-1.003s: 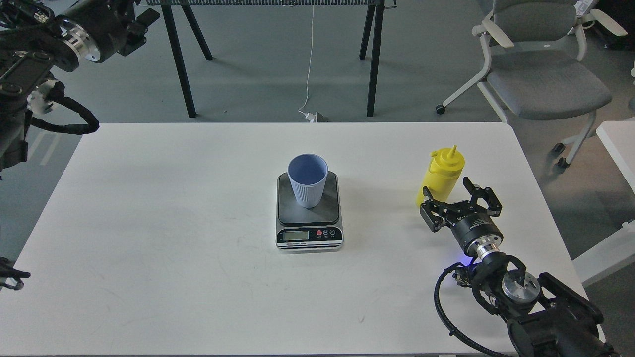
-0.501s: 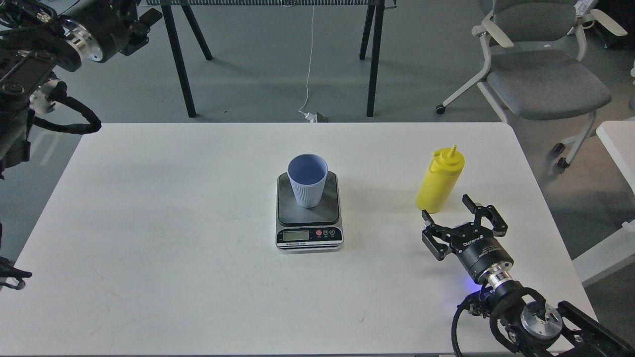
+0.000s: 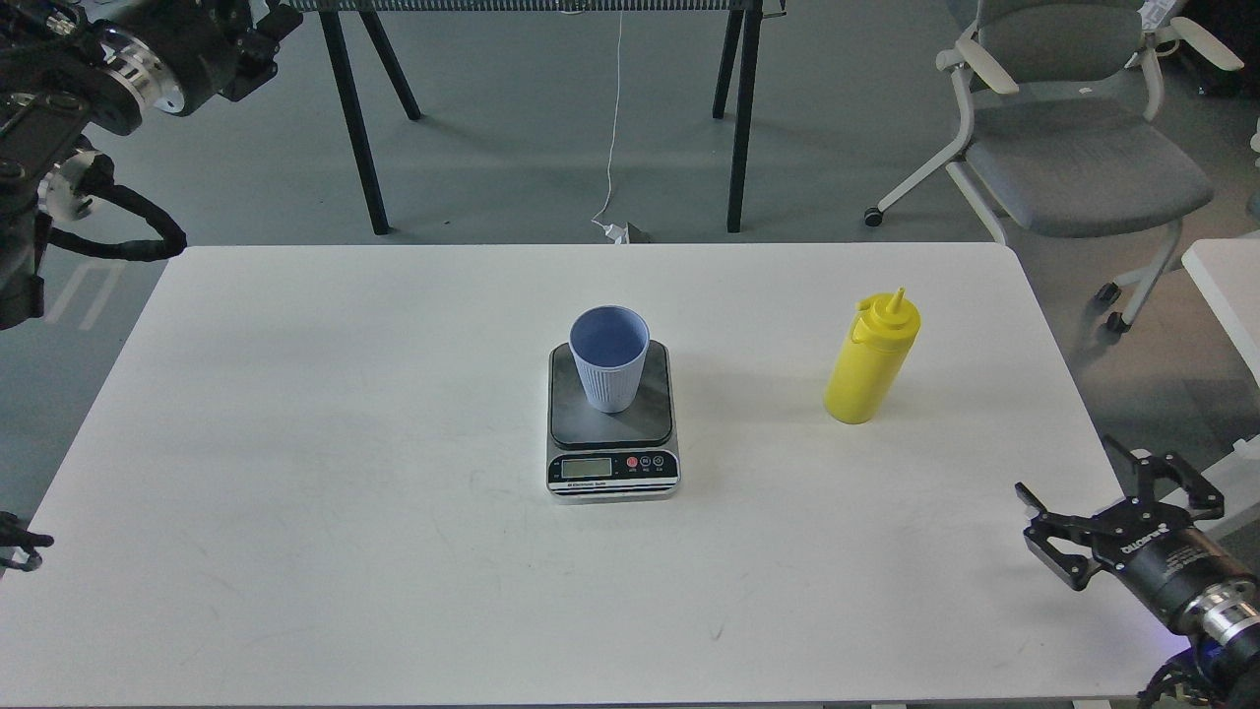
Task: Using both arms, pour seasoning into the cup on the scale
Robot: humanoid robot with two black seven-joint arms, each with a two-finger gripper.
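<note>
The light-blue ribbed cup [image 3: 610, 356] stands upright on the dark plate of the scale [image 3: 612, 471] at the table's middle. The yellow seasoning bottle [image 3: 872, 358] stands upright on the table right of the scale, nozzle up. My right gripper [image 3: 1068, 468] is open and empty at the table's front right edge, well clear of the bottle. My left arm [image 3: 148, 69] is raised at the top left, off the table. A small black claw-like part [image 3: 22, 547] shows at the left edge; its state is unreadable.
The white table [image 3: 345, 443] carries only the scale, cup and bottle. Beyond its far edge are black table legs [image 3: 354, 118], a white cable on the floor and a grey office chair [image 3: 1073, 148]. Another white surface [image 3: 1226, 286] is at the right.
My right gripper has pulled back from beside the bottle toward the front right table edge, staying open. The bottle stays standing. My left arm has shifted slightly left and up.
</note>
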